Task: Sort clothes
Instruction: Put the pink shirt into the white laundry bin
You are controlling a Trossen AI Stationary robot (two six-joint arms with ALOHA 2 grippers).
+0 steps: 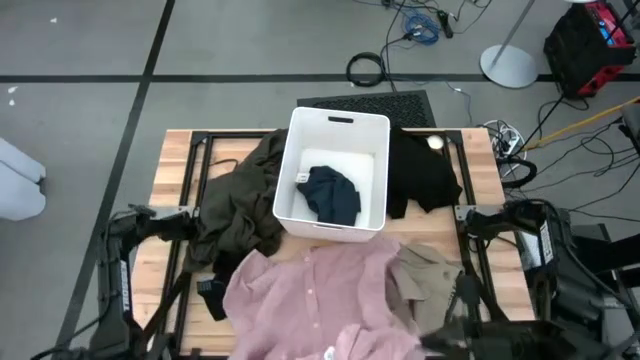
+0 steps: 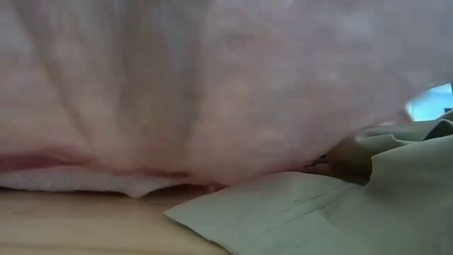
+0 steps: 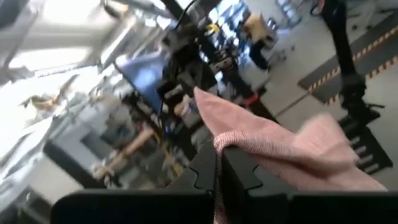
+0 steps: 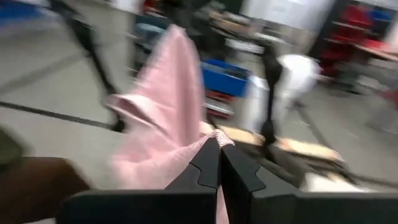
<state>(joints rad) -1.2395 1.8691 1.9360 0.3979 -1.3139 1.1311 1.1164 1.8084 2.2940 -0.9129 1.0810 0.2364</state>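
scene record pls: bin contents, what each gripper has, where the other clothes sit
bin: white bin, far centre of table, holds navy garment
left gripper: shut on pink shirt
right gripper: shut on pink shirt
olive garment: left of bin
black garment: right of bin
khaki garment: near right, beside pink shirt

Left gripper (image 3: 219,167) and right gripper (image 4: 219,163) fingers pinched closed

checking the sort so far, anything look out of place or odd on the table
Only the navy garment lies in the white bin. The dark olive garment drapes against the bin's wall, and the pink garment hangs from both grippers.
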